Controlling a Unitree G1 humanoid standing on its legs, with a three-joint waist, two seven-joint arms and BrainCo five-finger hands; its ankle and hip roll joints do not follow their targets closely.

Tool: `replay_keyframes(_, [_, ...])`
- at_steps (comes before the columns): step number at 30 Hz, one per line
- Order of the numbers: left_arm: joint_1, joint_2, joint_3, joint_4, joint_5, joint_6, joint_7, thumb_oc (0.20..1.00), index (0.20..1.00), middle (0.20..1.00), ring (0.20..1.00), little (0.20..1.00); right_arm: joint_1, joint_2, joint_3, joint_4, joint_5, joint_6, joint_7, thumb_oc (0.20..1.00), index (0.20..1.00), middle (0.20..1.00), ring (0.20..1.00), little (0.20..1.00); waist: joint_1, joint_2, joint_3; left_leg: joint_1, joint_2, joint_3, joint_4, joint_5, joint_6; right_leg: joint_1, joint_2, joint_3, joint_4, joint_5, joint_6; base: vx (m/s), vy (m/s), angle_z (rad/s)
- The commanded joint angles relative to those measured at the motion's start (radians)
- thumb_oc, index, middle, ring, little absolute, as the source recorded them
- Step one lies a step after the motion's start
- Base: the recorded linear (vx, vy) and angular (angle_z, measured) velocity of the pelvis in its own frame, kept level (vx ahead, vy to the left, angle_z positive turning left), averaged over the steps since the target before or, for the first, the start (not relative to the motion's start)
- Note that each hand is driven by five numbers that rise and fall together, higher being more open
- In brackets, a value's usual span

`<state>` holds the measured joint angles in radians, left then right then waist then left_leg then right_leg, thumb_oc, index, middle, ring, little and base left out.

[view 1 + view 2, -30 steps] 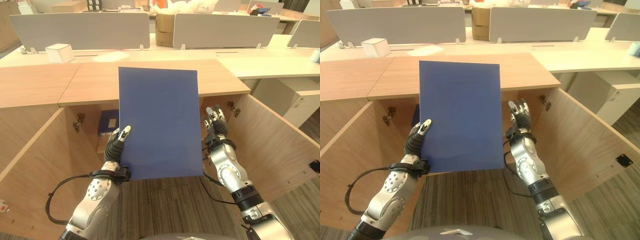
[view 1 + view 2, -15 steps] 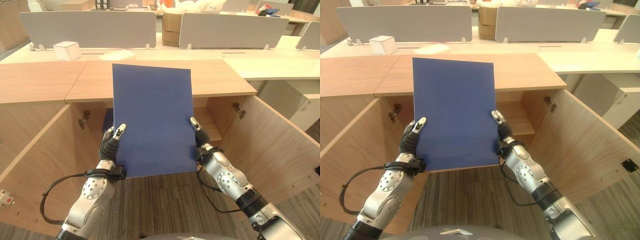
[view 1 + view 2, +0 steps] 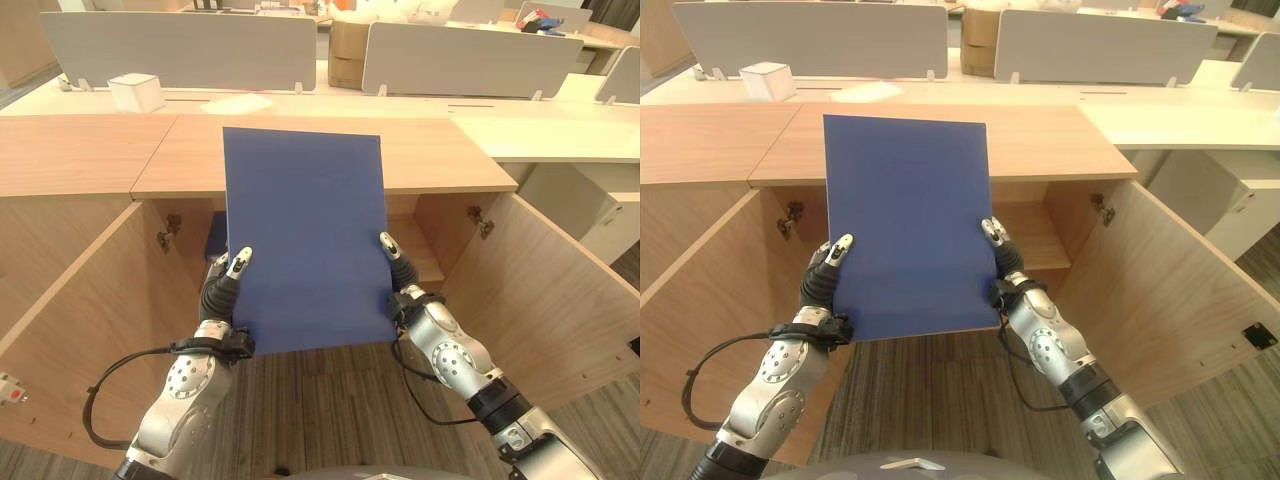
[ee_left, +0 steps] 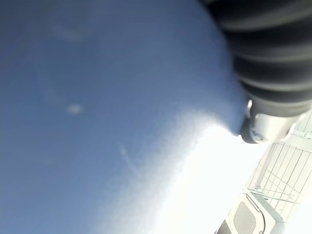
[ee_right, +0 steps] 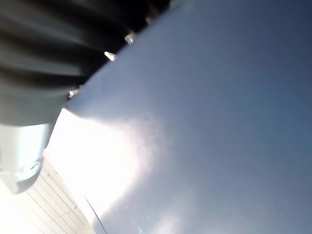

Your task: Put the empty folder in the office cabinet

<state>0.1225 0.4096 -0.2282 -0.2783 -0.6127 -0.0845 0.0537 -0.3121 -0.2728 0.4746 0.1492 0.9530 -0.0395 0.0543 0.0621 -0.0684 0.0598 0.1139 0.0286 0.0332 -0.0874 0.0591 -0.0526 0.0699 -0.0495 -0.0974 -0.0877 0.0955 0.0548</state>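
The flat dark blue folder point(image 3: 305, 240) is held up in front of the open wooden cabinet point(image 3: 430, 250); a second ago only the left hand point(image 3: 222, 290) held it, its thumb on the front. Now the right hand point(image 3: 400, 280) touches the other edge too, but still only the left hand grips it; it looks ready to go in.

Two blue folders point(image 3: 305, 240). Two robot hands: the left hand point(image 3: 224, 290) and the right hand point(image 3: 400, 280). One cabinet point(image 3: 90, 170) with two open doors. One white box point(image 3: 136, 92). One cardboard box point(image 3: 345, 55).
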Motion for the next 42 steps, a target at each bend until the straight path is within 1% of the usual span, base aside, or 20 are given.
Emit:
replay_keyframes(1, [-0.079, 0.007, -0.011, -0.131, -0.002, -0.083, -0.05, 0.2, 0.2, 0.2, 0.2, 0.2, -0.058, 0.044, 0.016, -0.101, -0.027, -0.051, 0.023, 1.0, 1.0, 1.0, 1.0, 1.0, -0.005, -0.044, -0.022, -0.001, 0.002, -0.007, 0.0, -0.118, -0.001, 0.033, -0.122, -0.007, 0.0, -0.064, 0.09, 0.0, 0.0, 0.0])
replay_keyframes(7, [-0.096, 0.001, -0.03, -0.14, -0.037, -0.09, -0.077, 0.2, 0.2, 0.2, 0.2, 0.2, -0.095, 0.011, 0.106, -0.127, -0.042, -0.01, 0.096, 1.0, 1.0, 1.0, 1.0, 1.0, 0.003, -0.051, -0.02, -0.005, 0.001, -0.011, 0.0, -0.116, -0.002, 0.031, -0.123, -0.01, 0.0, -0.064, 0.089, 0.0, 0.0, 0.0])
replay_keyframes(10, [-0.101, 0.003, -0.032, -0.146, -0.051, -0.092, -0.091, 0.2, 0.2, 0.2, 0.2, 0.2, -0.105, -0.006, 0.13, -0.131, -0.05, 0.002, 0.119, 1.0, 1.0, 1.0, 1.0, 1.0, 0.005, -0.052, -0.018, -0.006, 0.001, -0.012, 0.0, -0.115, -0.003, 0.031, -0.123, -0.012, 0.0, -0.065, 0.09, 0.0, 0.0, 0.0])
replay_keyframes(11, [-0.102, 0.006, -0.035, -0.15, -0.062, -0.094, -0.101, 0.2, 0.2, 0.2, 0.2, 0.2, -0.114, -0.023, 0.147, -0.137, -0.057, 0.007, 0.136, 1.0, 1.0, 1.0, 1.0, 1.0, 0.008, -0.053, -0.018, -0.008, 0.001, -0.014, 0.0, -0.114, -0.003, 0.031, -0.124, -0.014, 0.0, -0.066, 0.09, 0.0, 0.0, 0.0])
replay_keyframes(21, [-0.103, 0.01, -0.05, -0.153, -0.11, -0.09, -0.141, 0.2, 0.2, 0.2, 0.2, 0.2, -0.13, -0.064, 0.19, -0.141, -0.071, 0.031, 0.19, 1.0, 1.0, 1.0, 1.0, 1.0, 0.021, -0.054, -0.015, -0.014, -0.003, -0.025, 0.0, -0.11, -0.003, 0.031, -0.127, -0.022, 0.0, -0.066, 0.09, 0.0, 0.002, 0.05])
replay_keyframes(22, [-0.102, 0.011, -0.052, -0.152, -0.112, -0.089, -0.143, 0.2, 0.2, 0.2, 0.2, 0.2, -0.13, -0.064, 0.191, -0.141, -0.071, 0.032, 0.192, 0.818, 0.818, 0.818, 0.818, 0.818, 0.021, -0.053, -0.015, -0.014, -0.003, -0.026, 0.0, -0.11, -0.002, 0.031, -0.127, -0.022, 0.0, -0.066, 0.09, 0.0, -0.001, 0.04])
replay_keyframes(23, [-0.1, 0.01, -0.052, -0.151, -0.118, -0.087, -0.145, 0.2, 0.2, 0.2, 0.2, 0.2, -0.126, -0.062, 0.19, -0.138, -0.07, 0.033, 0.193, 0.558, 0.558, 0.558, 0.558, 0.558, 0.021, -0.053, -0.014, -0.014, -0.002, -0.026, 0.0, -0.109, -0.002, 0.031, -0.127, -0.024, 0.0, -0.066, 0.09, 0.0, -0.001, 0.03])
replay_keyframes(24, [-0.099, 0.01, -0.052, -0.149, -0.119, -0.086, -0.146, 0.2, 0.2, 0.2, 0.2, 0.2, -0.124, -0.061, 0.19, -0.136, -0.068, 0.033, 0.194, 0.489, 0.489, 0.489, 0.489, 0.489, 0.021, -0.052, -0.013, -0.014, -0.002, -0.027, 0.0, -0.109, -0.002, 0.032, -0.127, -0.025, 0.0, -0.066, 0.09, 0.0, 0.0, 0.0])
replay_keyframes(25, [-0.097, 0.009, -0.051, -0.147, -0.122, -0.085, -0.147, 0.2, 0.2, 0.2, 0.2, 0.2, -0.121, -0.061, 0.189, -0.134, -0.068, 0.033, 0.195, 0.2, 0.2, 0.2, 0.2, 0.2, 0.021, -0.052, -0.013, -0.015, -0.002, -0.027, 0.0, -0.109, -0.002, 0.032, -0.127, -0.026, 0.0, -0.066, 0.09, 0.0, 0.0, 0.0])
replay_keyframes(42, [-0.077, -0.007, -0.044, -0.137, -0.134, -0.069, -0.15, 0.2, 0.2, 0.2, 0.2, 0.2, -0.072, -0.036, 0.152, -0.113, -0.071, 0.038, 0.188, 0.2, 0.2, 0.2, 0.2, 0.2, 0.009, -0.04, -0.016, -0.009, -0.001, -0.028, 0.0, -0.113, -0.003, 0.035, -0.126, -0.024, 0.0, -0.069, 0.088, 0.0, 0.0, 0.0])
